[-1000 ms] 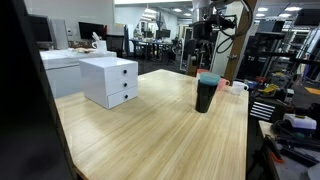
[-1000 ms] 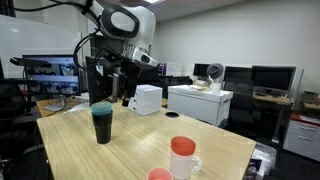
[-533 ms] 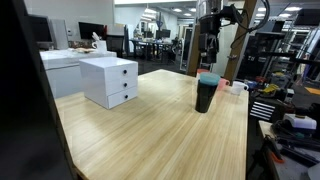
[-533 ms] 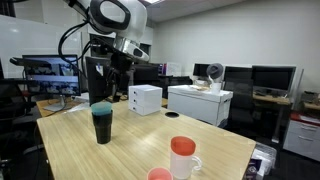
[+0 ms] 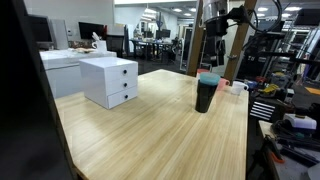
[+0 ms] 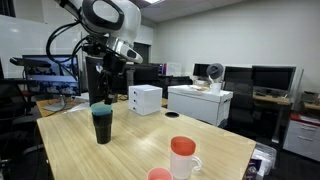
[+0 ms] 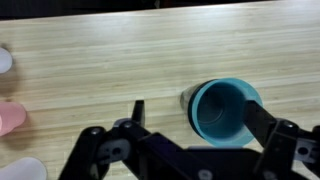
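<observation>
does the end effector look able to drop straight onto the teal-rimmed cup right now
Probably yes. The end effector hangs open almost directly above the cup, which stands upright on the table with nothing between them.

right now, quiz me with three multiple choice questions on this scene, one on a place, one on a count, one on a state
1. Where does the teal-rimmed tumbler stand?
A) on the wooden table, under the gripper
B) on a shelf
C) on the floor

2. How many drawers does the white drawer unit show?
A) one
B) three
C) four

3. How is the gripper?
A) shut on the tumbler
B) shut on nothing
C) open

Answers:
1 A, the wrist view looks down into its mouth.
2 B, three stacked fronts, a handle each.
3 C, the fingers stand wide apart in the wrist view.
</observation>
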Controlling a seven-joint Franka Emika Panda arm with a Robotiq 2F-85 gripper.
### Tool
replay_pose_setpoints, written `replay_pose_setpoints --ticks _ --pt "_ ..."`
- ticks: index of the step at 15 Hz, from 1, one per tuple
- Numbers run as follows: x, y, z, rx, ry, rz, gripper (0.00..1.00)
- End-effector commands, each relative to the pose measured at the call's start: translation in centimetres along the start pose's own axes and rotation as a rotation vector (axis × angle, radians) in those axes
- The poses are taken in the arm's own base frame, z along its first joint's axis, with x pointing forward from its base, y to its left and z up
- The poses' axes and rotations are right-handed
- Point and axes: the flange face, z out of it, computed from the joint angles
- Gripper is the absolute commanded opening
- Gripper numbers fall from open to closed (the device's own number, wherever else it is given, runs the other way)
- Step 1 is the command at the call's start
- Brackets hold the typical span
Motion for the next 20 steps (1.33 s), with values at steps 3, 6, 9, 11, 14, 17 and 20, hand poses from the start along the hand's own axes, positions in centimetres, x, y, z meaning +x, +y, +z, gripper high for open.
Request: replay_pose_setpoints --ticks 3,6,9,11,14,17,20 --pt "-1.2 0.1 1.8 -0.052 -0.038 -0.029 1.0" --pt "-1.1 -0.2 2.4 -0.054 -0.041 -0.038 1.0" --pt "-0.6 -0.8 2.8 -0.076 -0.004 -0.041 1.0" --pt "-0.3 -1.0 2.9 -0.085 0.018 -0.045 1.0" --pt "0.0 -1.4 3.3 -0.099 0.039 -0.061 0.75" --pt "0.2 -1.9 3.6 -0.106 0.052 -0.073 0.6" --pt "0.5 -2.3 3.7 -0.105 0.061 -0.071 0.39"
